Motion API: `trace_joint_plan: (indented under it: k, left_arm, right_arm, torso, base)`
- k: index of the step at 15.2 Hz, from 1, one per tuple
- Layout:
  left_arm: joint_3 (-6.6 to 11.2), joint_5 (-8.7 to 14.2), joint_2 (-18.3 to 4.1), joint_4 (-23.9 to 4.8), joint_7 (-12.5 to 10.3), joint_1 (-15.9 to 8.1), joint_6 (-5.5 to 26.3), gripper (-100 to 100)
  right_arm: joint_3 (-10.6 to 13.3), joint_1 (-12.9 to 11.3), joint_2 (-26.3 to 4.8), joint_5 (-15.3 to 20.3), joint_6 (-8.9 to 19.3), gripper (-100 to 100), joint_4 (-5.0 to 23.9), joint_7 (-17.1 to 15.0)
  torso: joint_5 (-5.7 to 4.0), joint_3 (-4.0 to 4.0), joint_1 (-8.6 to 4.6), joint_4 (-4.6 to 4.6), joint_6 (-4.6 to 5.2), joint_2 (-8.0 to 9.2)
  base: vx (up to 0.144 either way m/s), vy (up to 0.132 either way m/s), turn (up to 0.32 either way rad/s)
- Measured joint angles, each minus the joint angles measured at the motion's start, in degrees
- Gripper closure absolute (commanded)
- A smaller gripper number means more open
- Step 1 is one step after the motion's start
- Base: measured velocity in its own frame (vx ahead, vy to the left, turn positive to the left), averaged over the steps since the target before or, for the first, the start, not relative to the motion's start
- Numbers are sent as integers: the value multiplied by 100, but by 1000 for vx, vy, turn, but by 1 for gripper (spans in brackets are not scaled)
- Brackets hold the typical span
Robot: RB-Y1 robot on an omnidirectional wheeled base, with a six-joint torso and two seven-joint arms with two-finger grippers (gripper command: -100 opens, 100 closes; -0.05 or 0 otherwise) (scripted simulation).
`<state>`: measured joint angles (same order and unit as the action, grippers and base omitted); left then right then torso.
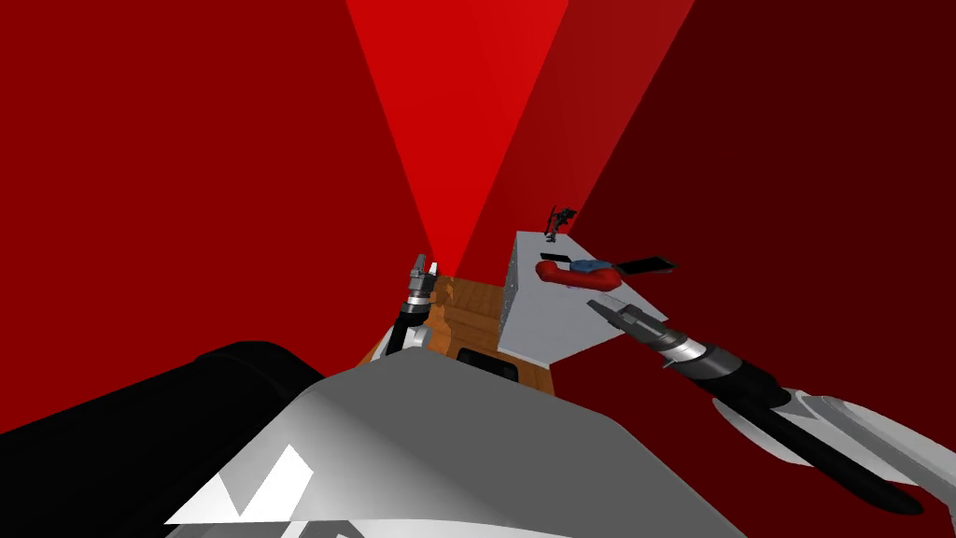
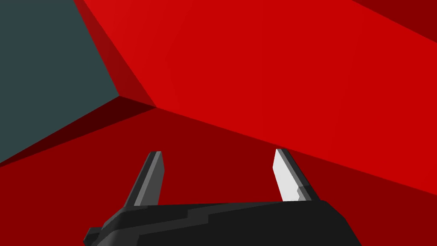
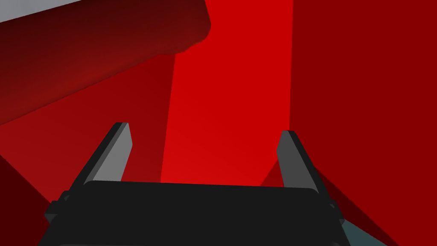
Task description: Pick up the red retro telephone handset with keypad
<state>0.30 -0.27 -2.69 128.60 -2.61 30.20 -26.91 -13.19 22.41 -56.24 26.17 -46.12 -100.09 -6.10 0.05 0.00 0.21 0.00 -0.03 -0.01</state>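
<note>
While both jaws stand spread | right jaws near red handset (image 1: pixel 571 276) | blue item (image 1: pixel 588 266) against it, black slab (image 1: pixel 646 265) beside

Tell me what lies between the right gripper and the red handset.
Only a bare strip of the light grey top lies between the right gripper and the red handset, seen in the head view.

A small dark spindly object (image 1: pixel 560 221) at the grey surface's (image 1: pixel 551 322) far corner is too small to identify; a blue piece (image 1: pixel 588 266) lies just behind the curved red handset's (image 1: pixel 560 274) middle.
</note>
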Motion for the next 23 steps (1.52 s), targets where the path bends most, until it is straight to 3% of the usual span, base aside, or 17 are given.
trace_joint_plan:
  k: [12, 19, 23]
  left_arm:
    - [0, 0, 0, 0, 0, 0, 0, 0]
    - [0, 0, 0, 0, 0, 0, 0, 0]
    - [0, 0, 0, 0, 0, 0, 0, 0]
  right_arm:
    - [-295, -66, -1431, 781, -450, -100, 827, -49]
    - [-545, 56, -2283, 1216, -741, -100, 1236, -109]
    - [-574, 61, -2758, 1529, -921, -100, 1534, -120]
  torso:
    - [0, 0, 0, 0, 0, 0]
    - [1, -2, 3, -1, 1, -3]
    - [1, -3, 3, -1, 0, -5]
  base:
    - [9, 44, 93]
    - [16, 48, 101]
    - [20, 44, 106]
